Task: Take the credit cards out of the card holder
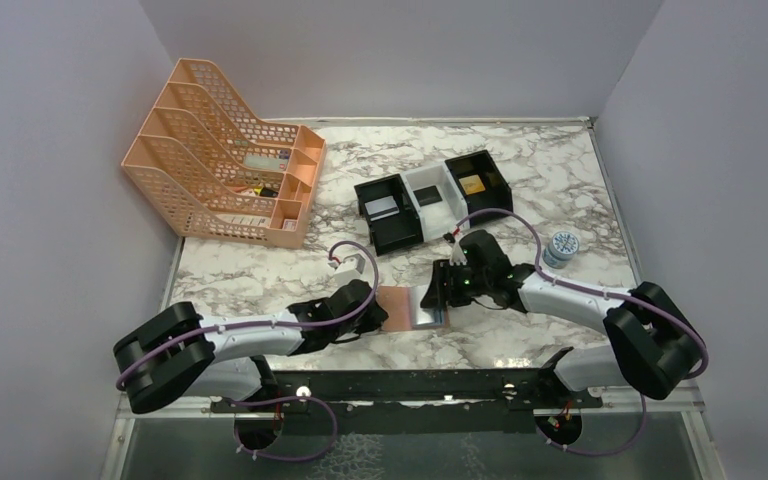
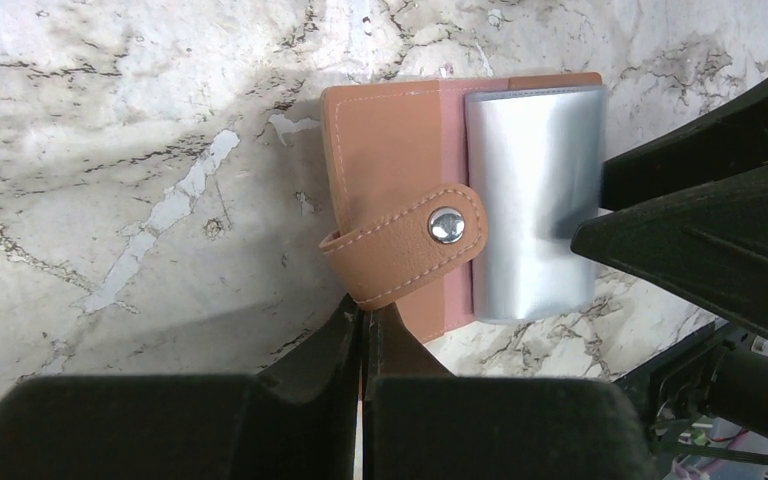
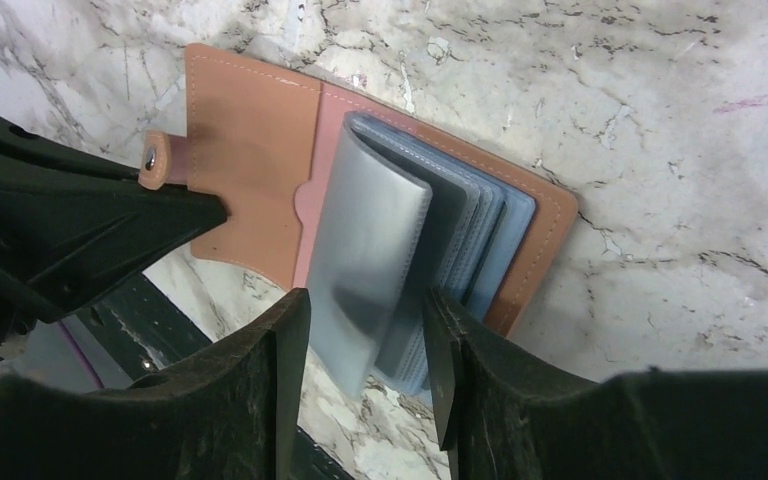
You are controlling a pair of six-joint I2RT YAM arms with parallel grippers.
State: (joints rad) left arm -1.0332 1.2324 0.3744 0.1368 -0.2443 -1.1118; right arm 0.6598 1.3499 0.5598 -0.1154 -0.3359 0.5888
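Two black robot arms meet at a small tan-brown leather card holder (image 1: 397, 303). It lies open and flat on the white marble table (image 1: 560, 170), near the front edge, between the two grippers. The left gripper (image 2: 362, 322) has its fingers pressed together, pinching the near edge of the tan flap, just beside the strap with the shiny round snap (image 2: 447, 226). The right gripper (image 3: 365, 300) has its fingers partly apart, one on each side of a silver-grey plastic pocket, without squeezing it. This pocket lies on top of the other pale blue-grey pockets (image 3: 505, 215). An orange mesh file rack (image 1: 222, 150) and black and white box trays (image 1: 430, 195) sit close together at the back.
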